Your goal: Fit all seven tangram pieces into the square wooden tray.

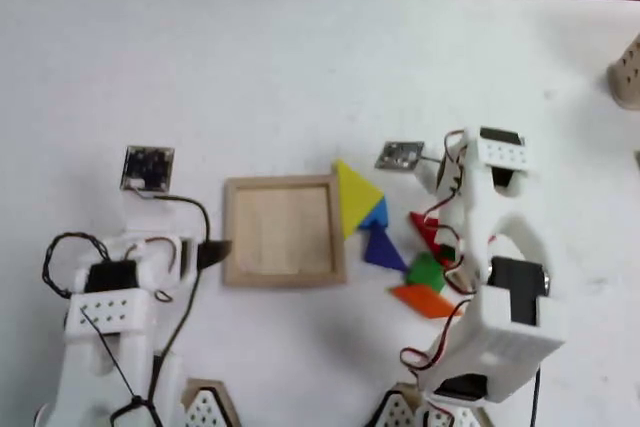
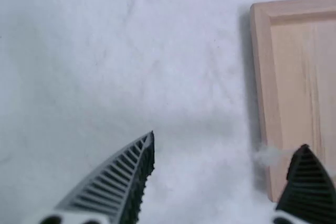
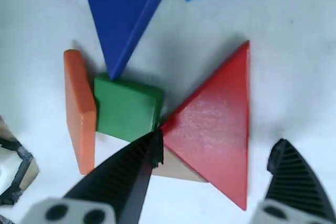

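Note:
The square wooden tray point(image 1: 285, 232) lies mid-table with nothing inside it. Just to its right are a yellow triangle point(image 1: 355, 197), a light blue piece point(image 1: 375, 215), a dark blue triangle point(image 1: 383, 247), a red triangle point(image 1: 425, 230), a green square point(image 1: 425, 272) and an orange parallelogram point(image 1: 422, 299). My right gripper point(image 3: 212, 171) hangs open over the red triangle point(image 3: 215, 129), one finger on each side. A pale wooden piece point(image 3: 178, 169) peeks out from under the red one, beside the green square point(image 3: 126, 108). My left gripper point(image 2: 226, 182) is open at the tray's left rim point(image 2: 261, 103).
Two small square boards point(image 1: 148, 169) point(image 1: 402, 155) lie to either side of the tray. A pale perforated object point(image 1: 627, 72) stands at the right edge. A black cable point(image 1: 190, 277) runs by the left arm. The far half of the white table is bare.

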Available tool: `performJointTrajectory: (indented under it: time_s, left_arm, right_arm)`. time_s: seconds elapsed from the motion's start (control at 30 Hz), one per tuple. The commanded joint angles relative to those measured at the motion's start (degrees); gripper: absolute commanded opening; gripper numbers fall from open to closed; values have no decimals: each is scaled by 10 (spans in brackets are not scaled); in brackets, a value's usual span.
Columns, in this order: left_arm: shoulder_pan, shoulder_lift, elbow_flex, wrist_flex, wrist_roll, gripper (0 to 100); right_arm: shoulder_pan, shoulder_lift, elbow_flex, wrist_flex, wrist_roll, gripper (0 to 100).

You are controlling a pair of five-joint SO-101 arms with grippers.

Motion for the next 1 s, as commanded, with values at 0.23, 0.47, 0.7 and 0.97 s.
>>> performJointTrajectory:
  time_s: [0.23,0.47,0.7,0.97]
  left_arm:
    - [-2,0,-16,-12,-7,389]
    - [-2,0,-16,-11,-7,389]
    - [-2,0,-16,-11,-7,389]
    - [-2,0,-16,-12,-7,389]
  right_arm:
    - [18,-32,84,-112,-6,317]
    - [36,11,44,-196,-22,317]
    - [59,129,-126,-172,-72,316]
    - [72,273,-291,-110,-79,316]
